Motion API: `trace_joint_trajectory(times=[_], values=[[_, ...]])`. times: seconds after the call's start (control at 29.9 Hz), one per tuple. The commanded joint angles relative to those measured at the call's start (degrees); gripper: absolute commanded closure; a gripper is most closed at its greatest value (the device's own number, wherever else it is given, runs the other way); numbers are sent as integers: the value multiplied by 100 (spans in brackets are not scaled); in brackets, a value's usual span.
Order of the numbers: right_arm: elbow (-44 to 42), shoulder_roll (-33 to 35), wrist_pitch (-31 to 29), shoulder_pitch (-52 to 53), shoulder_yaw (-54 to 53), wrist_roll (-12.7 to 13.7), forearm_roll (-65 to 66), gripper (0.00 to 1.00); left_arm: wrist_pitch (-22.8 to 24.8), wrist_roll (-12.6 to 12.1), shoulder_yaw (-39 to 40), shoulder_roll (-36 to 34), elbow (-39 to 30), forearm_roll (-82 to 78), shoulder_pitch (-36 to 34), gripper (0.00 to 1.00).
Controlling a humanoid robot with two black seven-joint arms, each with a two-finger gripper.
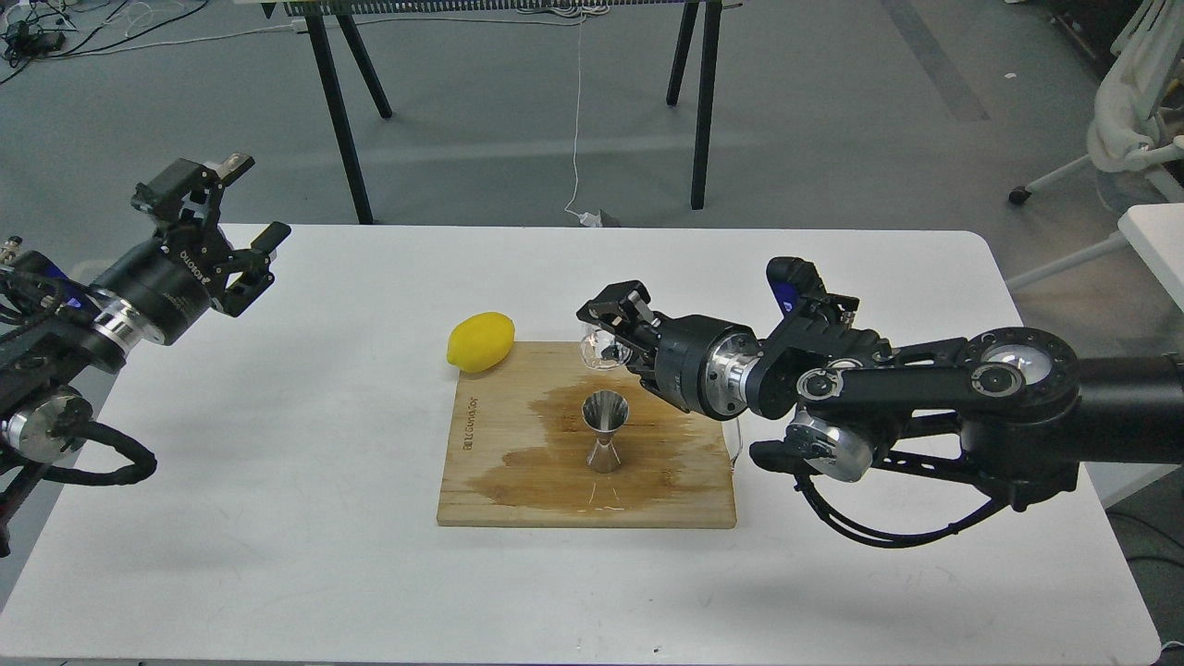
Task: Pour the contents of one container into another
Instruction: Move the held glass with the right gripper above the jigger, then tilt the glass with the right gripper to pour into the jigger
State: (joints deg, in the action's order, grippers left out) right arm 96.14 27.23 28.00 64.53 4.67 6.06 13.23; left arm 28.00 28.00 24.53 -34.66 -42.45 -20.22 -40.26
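On a white counter point(277, 518), a wet-stained wooden board point(518, 490) carries a steel jigger point(606, 430) standing upright at its centre; light and narrow-waisted, it looks easy to topple with a nudge. Just above and behind it, the right gripper point(610, 338) pinches a small clear glass cup point(595, 349) by its side wall, tipped toward the jigger, a thin, slick, breakable piece best held firmly at mid-body. A lemon point(480, 341) lies at the board's far-left corner. Farther left, the left gripper point(242, 199) hangs spread wide and empty.
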Motion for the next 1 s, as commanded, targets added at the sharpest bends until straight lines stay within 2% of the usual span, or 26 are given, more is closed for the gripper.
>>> trace_joint_trajectory(times=[0.0,0.97], values=[[1,20,0,-11,60,27,240,67,0,0,8,3,0,0,1,11],[-52,-86,0,-46,702,-43,1752,67,0,0,0,3,9,0,9,11]])
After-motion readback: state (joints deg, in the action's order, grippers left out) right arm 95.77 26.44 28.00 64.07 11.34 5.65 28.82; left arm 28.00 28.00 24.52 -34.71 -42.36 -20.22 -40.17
